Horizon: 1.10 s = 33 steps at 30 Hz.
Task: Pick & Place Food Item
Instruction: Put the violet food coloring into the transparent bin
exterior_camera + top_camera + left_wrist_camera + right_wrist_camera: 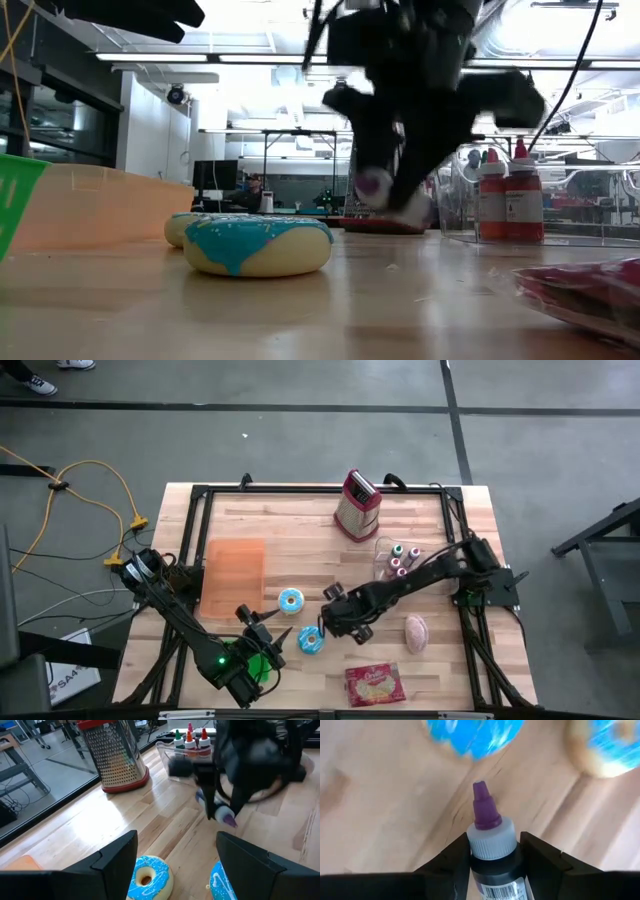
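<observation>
Wooden table, right pincer clamped on purple-capped bottle near 2 blue-iced donuts, left pincer open, empty.

Glossy wooden table, perforated shiny metal grater, glossy blue-iced doughnuts.

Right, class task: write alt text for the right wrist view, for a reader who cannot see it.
The right gripper clamps a small bottle with a white cap and purple nozzle, pointing out over a wooden table. Two blue-iced doughnuts, one and another, lie blurred beyond it.
</observation>
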Each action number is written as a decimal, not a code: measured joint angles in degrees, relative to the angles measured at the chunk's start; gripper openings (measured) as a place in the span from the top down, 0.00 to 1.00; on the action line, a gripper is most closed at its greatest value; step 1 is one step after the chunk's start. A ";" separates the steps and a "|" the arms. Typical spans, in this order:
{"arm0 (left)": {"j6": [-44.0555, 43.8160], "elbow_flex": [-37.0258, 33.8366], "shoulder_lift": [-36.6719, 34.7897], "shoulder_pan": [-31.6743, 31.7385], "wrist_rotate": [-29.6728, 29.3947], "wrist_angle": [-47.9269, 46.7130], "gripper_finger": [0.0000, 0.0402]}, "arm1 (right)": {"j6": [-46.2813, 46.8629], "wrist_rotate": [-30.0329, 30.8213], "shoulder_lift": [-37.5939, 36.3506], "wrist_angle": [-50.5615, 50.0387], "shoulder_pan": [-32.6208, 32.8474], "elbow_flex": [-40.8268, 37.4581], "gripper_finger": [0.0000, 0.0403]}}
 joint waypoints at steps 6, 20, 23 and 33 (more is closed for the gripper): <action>0.01 0.00 0.02 0.00 -0.01 0.00 0.35 | 3.34 0.22 -6.22 0.68 -1.07 0.08 0.64; 2.91 0.00 0.07 0.00 -0.40 1.38 0.35 | 12.93 3.50 -23.19 -5.15 -4.12 -4.95 0.63; 3.07 0.00 0.09 0.09 -0.39 1.45 0.35 | 15.87 6.40 -28.18 -5.60 -4.53 -8.05 0.63; 3.62 0.00 0.07 0.58 -0.37 1.74 0.35 | 26.43 16.73 -46.54 -2.56 -2.98 -20.41 0.63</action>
